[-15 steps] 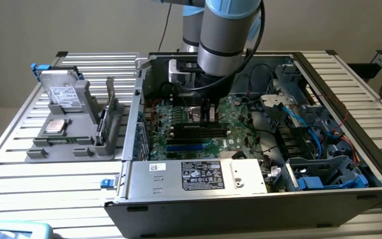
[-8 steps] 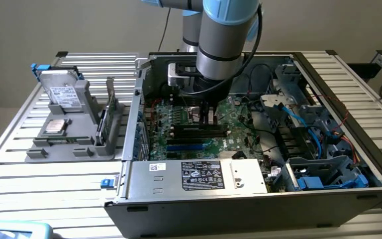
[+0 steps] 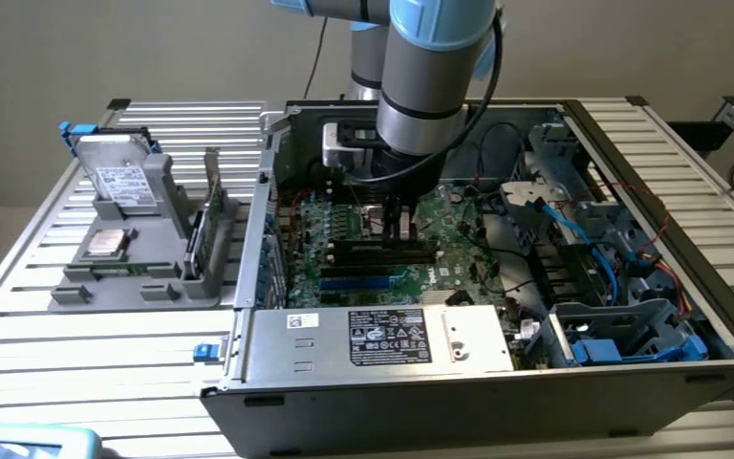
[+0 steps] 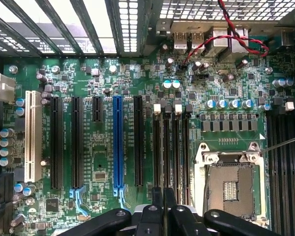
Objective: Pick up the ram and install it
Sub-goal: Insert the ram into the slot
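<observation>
Green board (image 4: 100, 147) just below gripper (image 4: 163, 192), fingers (image 4: 157, 211) squeezed close together over black slots (image 4: 166, 147); clamped on anything? Can't tell.

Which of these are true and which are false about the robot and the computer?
1. The computer case is open, showing the motherboard. True.
2. The gripper hangs over the gray holder. False: it is inside the case, above the motherboard.
3. One long slot on the motherboard is blue. True.
4. A chip sits in the processor socket. False: the socket looks empty; a silver processor chip lies on the gray holder outside the case.
</observation>
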`<action>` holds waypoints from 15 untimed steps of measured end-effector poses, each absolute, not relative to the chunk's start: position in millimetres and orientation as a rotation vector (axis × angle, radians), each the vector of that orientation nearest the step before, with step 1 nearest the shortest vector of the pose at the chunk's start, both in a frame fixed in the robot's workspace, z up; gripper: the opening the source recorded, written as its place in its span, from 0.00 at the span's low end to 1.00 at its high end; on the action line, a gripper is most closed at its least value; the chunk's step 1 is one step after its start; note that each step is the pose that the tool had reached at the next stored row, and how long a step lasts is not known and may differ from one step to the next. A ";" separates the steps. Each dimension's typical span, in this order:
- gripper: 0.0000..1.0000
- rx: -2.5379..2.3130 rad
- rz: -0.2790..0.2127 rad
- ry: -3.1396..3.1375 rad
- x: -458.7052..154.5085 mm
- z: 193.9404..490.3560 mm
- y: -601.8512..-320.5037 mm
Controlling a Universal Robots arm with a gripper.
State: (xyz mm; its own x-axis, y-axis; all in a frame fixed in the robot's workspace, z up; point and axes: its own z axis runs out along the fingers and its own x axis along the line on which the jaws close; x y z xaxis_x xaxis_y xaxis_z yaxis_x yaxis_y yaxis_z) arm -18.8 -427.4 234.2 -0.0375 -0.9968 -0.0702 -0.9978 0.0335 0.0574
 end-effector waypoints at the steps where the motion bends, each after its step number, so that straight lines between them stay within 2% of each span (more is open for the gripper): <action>1: 0.13 -2.172 0.141 2.251 -18.8 233.9 -427.4; 15: 0.13 -2.182 0.150 2.259 -18.7 232.9 -427.5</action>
